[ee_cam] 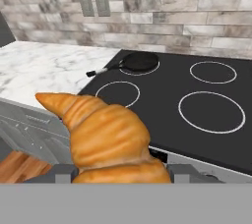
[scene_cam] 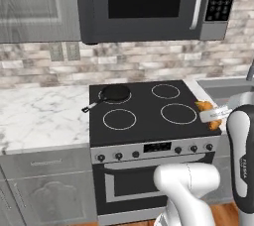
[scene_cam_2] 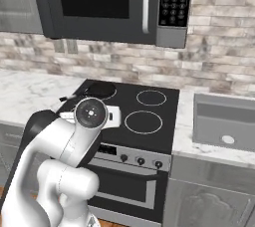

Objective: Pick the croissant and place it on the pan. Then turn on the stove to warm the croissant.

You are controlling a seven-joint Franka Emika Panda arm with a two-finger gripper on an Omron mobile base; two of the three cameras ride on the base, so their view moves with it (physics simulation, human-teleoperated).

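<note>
My gripper point(ee_cam: 120, 174) is shut on the croissant point(ee_cam: 106, 139), a golden-orange crescent that rises between the two fingertips in the hand view. In the left base view the croissant point(scene_cam: 203, 106) shows beside the white hand point(scene_cam: 214, 114), held in the air near the stove's right front. The small black pan point(scene_cam: 115, 92) sits on the back left burner of the black stove point(scene_cam: 144, 108), handle pointing left toward the counter, well apart from the croissant. The pan point(ee_cam: 140, 61) lies far ahead in the hand view. The pan point(scene_cam_2: 99, 89) shows behind my arm.
A dark microwave point(scene_cam: 149, 2) hangs above the stove. Dark knobs point(scene_cam: 193, 148) line the silver front panel. Marble counter point(scene_cam: 39, 116) lies left of the stove, and a sink point(scene_cam_2: 224, 121) is set into the counter on the right. The brick wall carries outlets point(ee_cam: 93, 3).
</note>
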